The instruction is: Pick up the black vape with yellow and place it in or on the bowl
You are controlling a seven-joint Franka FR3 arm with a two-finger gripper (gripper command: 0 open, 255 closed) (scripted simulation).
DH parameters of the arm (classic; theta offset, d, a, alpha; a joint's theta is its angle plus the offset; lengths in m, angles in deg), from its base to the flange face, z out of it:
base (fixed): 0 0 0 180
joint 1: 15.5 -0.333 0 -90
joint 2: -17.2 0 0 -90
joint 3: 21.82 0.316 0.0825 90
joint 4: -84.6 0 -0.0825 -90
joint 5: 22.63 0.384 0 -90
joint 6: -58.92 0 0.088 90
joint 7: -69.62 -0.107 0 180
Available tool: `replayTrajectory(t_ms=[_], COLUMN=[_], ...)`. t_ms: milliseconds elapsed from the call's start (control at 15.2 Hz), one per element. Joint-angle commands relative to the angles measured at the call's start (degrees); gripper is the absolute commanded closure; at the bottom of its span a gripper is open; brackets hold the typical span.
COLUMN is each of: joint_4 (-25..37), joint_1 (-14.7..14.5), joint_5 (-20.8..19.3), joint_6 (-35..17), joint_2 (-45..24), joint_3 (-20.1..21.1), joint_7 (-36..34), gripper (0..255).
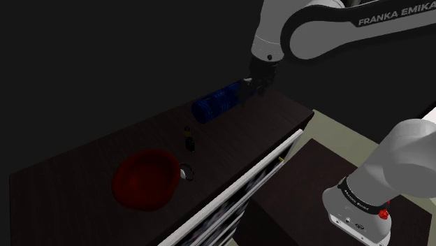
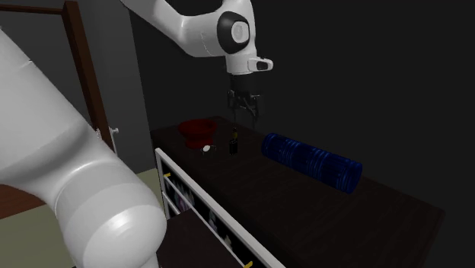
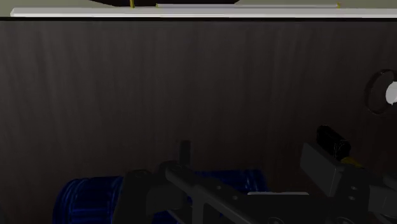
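Vape [image 1: 188, 138], one, seemingly upright, near one red bowl [image 1: 138, 197]

Black gripper [image 2: 245, 113] hanging above dark table [image 2: 304, 205], small black vape [image 2: 234, 143] upright between red bowl [image 2: 196, 129] and blue cylinder [image 2: 312, 161]

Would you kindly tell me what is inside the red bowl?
Nothing shows inside the red bowl: the shoulder view sees its bare red inside. The black vape stands outside it on the table. The near wall hides part of the floor.
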Motion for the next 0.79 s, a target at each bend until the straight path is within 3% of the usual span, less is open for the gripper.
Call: replayTrajectory(t_ms=[0,330,726], joint_4=[1.75,6.69,15.05], joint_1=[-0.40,-0.99,-2.54], joint_5=[-0.50,-3.80,-11.34], joint_6=[-2.95,-8.23,-12.17], joint_2=[-4.06,-13.25,-25.39], joint_3=[2.19,6.49,10.13], joint_7=[-2.75,-9.29,-18.46], gripper=[0,0,0])
